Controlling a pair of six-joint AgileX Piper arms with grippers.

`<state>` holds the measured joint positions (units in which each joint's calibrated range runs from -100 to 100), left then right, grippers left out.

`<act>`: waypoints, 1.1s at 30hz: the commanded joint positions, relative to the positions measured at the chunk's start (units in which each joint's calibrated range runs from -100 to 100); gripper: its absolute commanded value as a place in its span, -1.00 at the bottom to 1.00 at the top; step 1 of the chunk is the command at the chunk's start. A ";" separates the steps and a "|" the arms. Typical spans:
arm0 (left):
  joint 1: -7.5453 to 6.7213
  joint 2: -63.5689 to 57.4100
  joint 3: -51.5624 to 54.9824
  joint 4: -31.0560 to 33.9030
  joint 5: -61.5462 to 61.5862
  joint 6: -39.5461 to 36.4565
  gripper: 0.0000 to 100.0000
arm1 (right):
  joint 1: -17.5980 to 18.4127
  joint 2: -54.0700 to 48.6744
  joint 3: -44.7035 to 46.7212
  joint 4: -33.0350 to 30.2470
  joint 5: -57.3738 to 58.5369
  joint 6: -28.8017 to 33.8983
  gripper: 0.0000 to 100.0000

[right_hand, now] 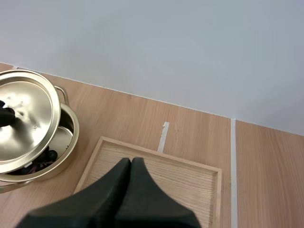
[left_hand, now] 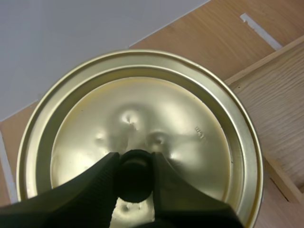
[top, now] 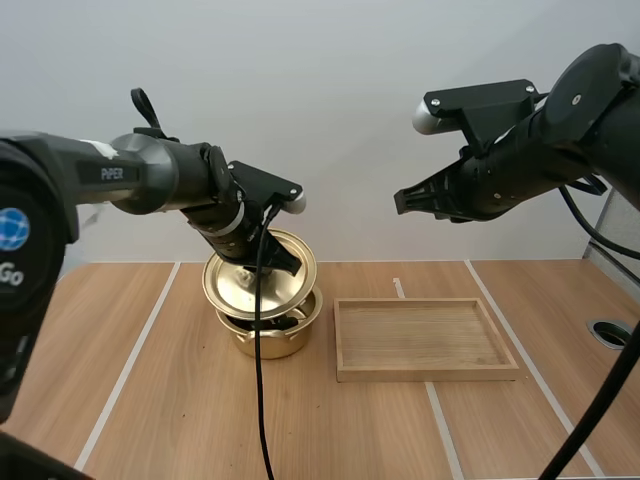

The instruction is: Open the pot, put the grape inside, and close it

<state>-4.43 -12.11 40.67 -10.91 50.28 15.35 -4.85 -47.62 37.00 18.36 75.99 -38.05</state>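
My left gripper is shut on the black knob of the gold lid, which it holds tilted just above the gold pot. In the left wrist view the gripper pinches the knob against the dented lid. Through the gap between lid and pot, a dark bunch of grapes lies inside the pot. My right gripper hangs high over the table, shut on nothing; its fingers lie together above the wooden tray.
The wooden tray lies just right of the pot, with nothing in it. Pale tape lines run across the wooden table on both sides.
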 commanded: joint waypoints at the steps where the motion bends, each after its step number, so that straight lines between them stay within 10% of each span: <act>1: -0.24 2.60 0.10 -1.33 -2.99 0.11 -1.00 | -0.20 -0.68 0.06 0.62 -0.85 0.07 -1.00; 33: -0.24 14.06 -7.78 -2.72 9.97 2.27 -1.00 | -0.20 -0.68 0.06 0.61 -0.69 -0.12 -1.00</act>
<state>-4.43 0.88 33.03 -12.78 58.90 18.44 -4.85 -47.62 37.00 18.45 75.99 -38.05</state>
